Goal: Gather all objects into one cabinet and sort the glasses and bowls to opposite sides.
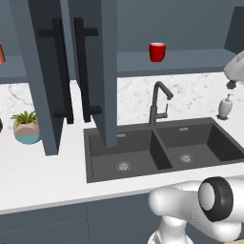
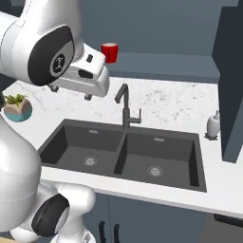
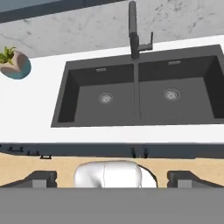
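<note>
I see the gripper (image 3: 112, 178) wide open and empty, high above the sink (image 3: 138, 89). Left of it stands the potted plant (image 3: 13, 64). Beyond it, the glossy red cup (image 1: 157, 51) rests upright on the open cabinet (image 1: 102, 71) shelf.

A glossy red cup (image 1: 157, 51) is standing upright on the open cabinet shelf (image 1: 190, 61), above the black faucet (image 1: 158, 102). Two cabinet doors (image 1: 47, 71) are hanging open. A potted plant (image 1: 26, 127) is sitting on the white tabletop (image 1: 43, 176), left of the sink (image 1: 162, 147).
</note>
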{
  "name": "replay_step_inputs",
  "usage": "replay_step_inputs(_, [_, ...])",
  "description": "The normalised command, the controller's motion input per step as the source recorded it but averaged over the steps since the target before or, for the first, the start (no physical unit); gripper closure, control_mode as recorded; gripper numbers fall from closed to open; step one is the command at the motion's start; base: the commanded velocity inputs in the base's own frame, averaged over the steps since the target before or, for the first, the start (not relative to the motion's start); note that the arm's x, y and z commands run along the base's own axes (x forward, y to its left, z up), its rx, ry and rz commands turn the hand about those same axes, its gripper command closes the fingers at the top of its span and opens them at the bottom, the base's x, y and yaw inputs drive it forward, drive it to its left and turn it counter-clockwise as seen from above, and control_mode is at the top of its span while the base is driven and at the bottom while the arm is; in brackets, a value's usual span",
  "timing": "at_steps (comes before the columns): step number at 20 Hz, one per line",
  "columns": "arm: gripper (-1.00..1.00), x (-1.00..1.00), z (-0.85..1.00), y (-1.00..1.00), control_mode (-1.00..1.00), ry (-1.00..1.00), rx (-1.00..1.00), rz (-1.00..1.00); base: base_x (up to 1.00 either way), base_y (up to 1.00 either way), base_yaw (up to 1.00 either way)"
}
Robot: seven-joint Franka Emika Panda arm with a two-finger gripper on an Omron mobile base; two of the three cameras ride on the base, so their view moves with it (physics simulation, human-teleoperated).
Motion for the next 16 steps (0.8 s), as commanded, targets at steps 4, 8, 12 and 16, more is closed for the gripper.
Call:
replay_step_inputs(4, [-1.00, 0.42, 0.00, -0.05, -1.00, -0.23, -0.09, 0.00, 0.00, 0.00, 0.00])
replay_step_inputs(8, [-1.00, 0.45, 0.06, 0.23, -1.00, -0.27, -0.12, 0.00, 0.00, 0.00, 0.00])
replay_step_inputs(12, [-1.00, 0.47, 0.16, 0.25, -1.00, -0.21, -0.02, -0.04, 0.00, 0.00, 0.00])
replay_step_inputs(16, [-1.00, 0.51, 0.09, 0.02, -1.00, -0.03, 0.28, -0.09, 0.00, 0.00, 0.00])
